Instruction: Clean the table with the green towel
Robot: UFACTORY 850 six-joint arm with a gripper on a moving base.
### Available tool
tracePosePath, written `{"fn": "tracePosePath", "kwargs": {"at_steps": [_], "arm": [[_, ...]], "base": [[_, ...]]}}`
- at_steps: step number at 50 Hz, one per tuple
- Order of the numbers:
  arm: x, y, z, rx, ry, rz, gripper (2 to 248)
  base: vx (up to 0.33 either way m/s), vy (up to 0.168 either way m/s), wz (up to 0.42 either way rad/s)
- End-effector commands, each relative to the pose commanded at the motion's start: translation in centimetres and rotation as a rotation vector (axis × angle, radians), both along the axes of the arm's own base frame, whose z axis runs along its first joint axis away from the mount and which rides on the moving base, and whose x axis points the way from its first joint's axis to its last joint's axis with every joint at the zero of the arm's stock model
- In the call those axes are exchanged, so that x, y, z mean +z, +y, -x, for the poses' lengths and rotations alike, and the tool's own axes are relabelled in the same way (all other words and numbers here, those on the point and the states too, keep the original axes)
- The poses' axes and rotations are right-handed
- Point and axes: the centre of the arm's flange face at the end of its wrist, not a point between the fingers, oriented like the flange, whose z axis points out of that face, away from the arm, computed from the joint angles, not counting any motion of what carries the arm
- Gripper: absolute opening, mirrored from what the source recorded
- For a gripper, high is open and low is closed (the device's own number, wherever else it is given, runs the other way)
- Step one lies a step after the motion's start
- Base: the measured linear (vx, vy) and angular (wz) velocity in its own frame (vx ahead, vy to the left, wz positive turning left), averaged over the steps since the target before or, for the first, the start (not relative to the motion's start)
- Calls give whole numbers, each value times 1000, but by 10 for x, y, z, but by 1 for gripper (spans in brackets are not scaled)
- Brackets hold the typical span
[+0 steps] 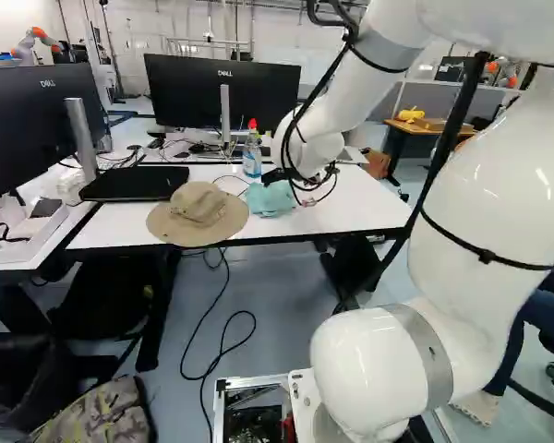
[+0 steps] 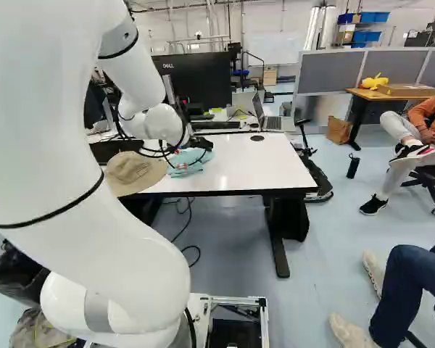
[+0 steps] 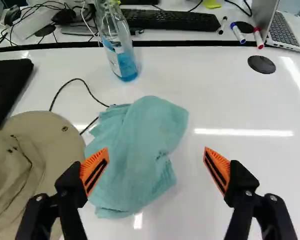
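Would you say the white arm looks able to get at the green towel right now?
Probably yes: the gripper is open above the towel, which has nothing lying on it. The hat is close beside it, so that side may be tight.

On a white oblong counter, a crumpled green cloth towel is laid right of a round tan fabric hat.

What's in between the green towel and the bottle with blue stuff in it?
Nothing, just a bare strip of white tabletop between the green towel and the bottle. The wrist view shows it.
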Motion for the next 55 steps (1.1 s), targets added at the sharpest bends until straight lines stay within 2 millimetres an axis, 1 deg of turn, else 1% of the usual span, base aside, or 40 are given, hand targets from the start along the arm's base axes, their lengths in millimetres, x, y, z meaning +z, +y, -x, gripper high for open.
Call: {"fn": "tracePosePath", "kwargs": {"at_steps": [26, 41, 55], "arm": [[-30, -15, 69, -25, -165, -2, 247], [-43, -20, 101, -35, -236, -3, 247], [-53, -24, 126, -42, -290, -3, 247]], "base": [[0, 0, 0], [0, 0, 0], [0, 0, 0]]}}
